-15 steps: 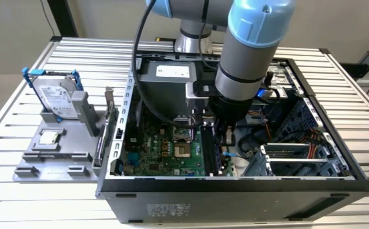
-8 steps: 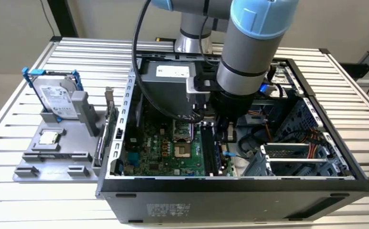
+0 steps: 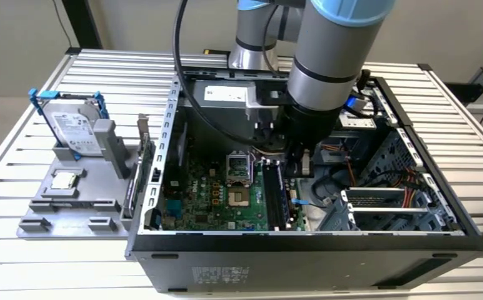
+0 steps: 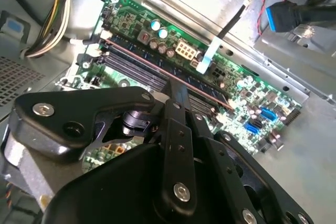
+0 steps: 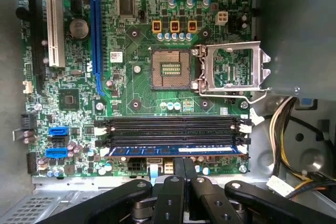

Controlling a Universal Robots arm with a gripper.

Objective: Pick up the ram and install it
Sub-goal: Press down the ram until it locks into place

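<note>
One thin blue ram (image 5: 176, 150) stick sits in the motherboard (image 5: 136, 93) memory slot nearest the jaws, beside empty black slots (image 5: 170, 127). Its lower edge is hidden in the slot. Jaws: the gripper (image 5: 184, 174) looks closed together just above the ram's middle; contact cannot be told.

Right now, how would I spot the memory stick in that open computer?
Find the green motherboard inside the case, then its row of long black memory slots. The ram is the thin blue strip in the slot nearest the tool; the others look empty.
</note>
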